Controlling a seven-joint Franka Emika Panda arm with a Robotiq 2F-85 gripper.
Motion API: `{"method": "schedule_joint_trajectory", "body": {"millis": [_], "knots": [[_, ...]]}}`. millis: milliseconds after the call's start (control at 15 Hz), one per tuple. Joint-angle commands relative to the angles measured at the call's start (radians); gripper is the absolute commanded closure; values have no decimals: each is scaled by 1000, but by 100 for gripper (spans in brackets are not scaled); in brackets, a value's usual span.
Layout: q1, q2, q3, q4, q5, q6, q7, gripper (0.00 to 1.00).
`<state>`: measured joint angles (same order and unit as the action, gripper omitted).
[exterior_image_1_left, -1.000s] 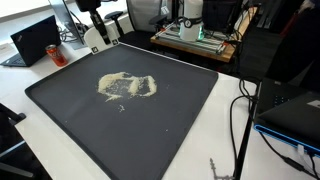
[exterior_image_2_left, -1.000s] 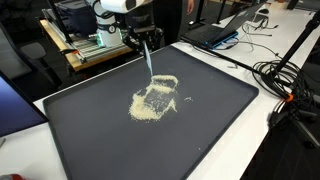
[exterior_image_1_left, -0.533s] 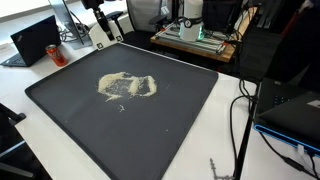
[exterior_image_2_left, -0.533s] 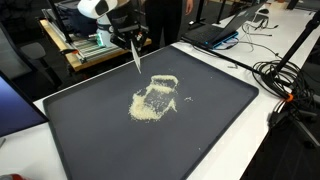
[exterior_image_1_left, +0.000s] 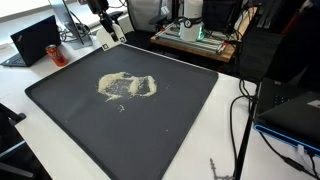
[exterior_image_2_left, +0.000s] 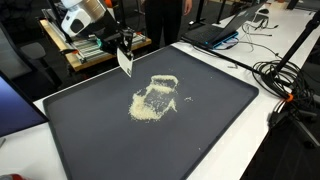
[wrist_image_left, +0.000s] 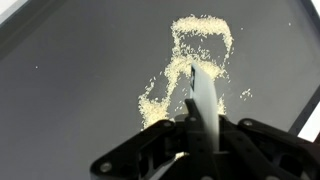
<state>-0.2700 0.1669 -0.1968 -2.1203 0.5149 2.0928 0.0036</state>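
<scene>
White and flat, a blade (exterior_image_2_left: 125, 62) hangs pinched in the closed jaws of the gripper (exterior_image_2_left: 123, 46), over one edge of the dark mat (exterior_image_2_left: 210, 125). Pale grains (exterior_image_2_left: 153, 98) lie scattered mid-mat, apart from the blade's tip.

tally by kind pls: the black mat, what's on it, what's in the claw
black mat: 1
patch of pale grains, with a few strays beside it: 1
white flat blade, clamped in the claw: 1
total: 3
</scene>
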Motion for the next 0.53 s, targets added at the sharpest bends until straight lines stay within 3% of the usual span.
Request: {"method": "schedule_joint_trajectory", "body": {"millis": [0, 133, 467], "knots": [[5, 2, -2, 5, -1, -3, 1, 96], [6, 3, 2, 0, 11, 14, -30, 99], [-62, 10, -10, -30, 191, -49, -260, 99]]}}
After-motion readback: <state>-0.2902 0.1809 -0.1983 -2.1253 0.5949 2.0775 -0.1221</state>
